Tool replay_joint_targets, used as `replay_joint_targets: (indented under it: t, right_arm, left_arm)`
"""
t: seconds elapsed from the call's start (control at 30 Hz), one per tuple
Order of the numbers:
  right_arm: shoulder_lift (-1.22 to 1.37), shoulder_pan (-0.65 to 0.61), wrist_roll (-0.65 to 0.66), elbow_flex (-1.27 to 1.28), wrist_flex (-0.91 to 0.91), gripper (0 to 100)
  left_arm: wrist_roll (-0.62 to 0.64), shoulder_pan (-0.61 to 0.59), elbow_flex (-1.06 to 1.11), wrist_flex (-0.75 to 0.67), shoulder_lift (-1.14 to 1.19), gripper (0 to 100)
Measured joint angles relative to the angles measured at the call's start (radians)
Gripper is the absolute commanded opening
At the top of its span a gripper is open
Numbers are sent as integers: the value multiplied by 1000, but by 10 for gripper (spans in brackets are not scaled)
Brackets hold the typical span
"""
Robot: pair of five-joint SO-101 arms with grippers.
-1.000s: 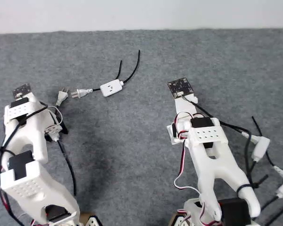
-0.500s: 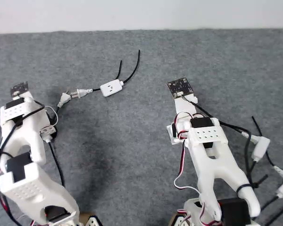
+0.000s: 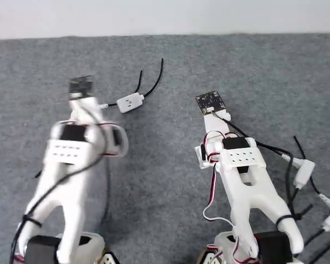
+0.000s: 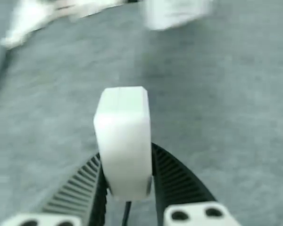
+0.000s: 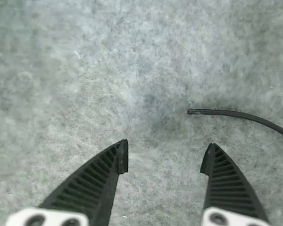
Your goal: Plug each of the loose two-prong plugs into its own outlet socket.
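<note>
One white socket (image 4: 122, 127) is gripped in the left hand (image 4: 126, 160), likely steadied for plugging; the right hand (image 5: 168, 146) hangs open.

The table felt (image 3: 170, 181) is mottled grey, with a pale off-white band (image 3: 165, 16) along 12 o'clock in the high view. The left gripper (image 4: 126, 157) has black ribbed fingers (image 4: 174, 181) on white mounts, set around a plain white outlet socket (image 4: 124, 122), and the right gripper (image 5: 167, 146) has fingers (image 5: 99, 183) of the same ridged black. The left arm (image 3: 71, 165) and right arm (image 3: 247, 181) are white with black motors. The right carries red, white and black wires (image 3: 210, 190) and a dark circuit board (image 3: 210, 101), while at 11 o'clock a second white socket (image 3: 130, 102) trails black cords (image 3: 154, 82).
</note>
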Motion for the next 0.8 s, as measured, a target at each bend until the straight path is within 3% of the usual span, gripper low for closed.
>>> replay_joint_targets:
  t: [0.27,0.4,0.67,0.8]
  right_arm:
    - [0,75,0,0,2,252]
    - [0,72,0,0,2,252]
    - [0,74,0,0,2,252]
    - [0,74,0,0,2,252]
  left_arm:
    - [152,224,5,-221,213,14]
    - [187,265,2,-262,334,24]
    - [190,146,-149,-94,485,338]
    - [190,109,-199,6,526,356]
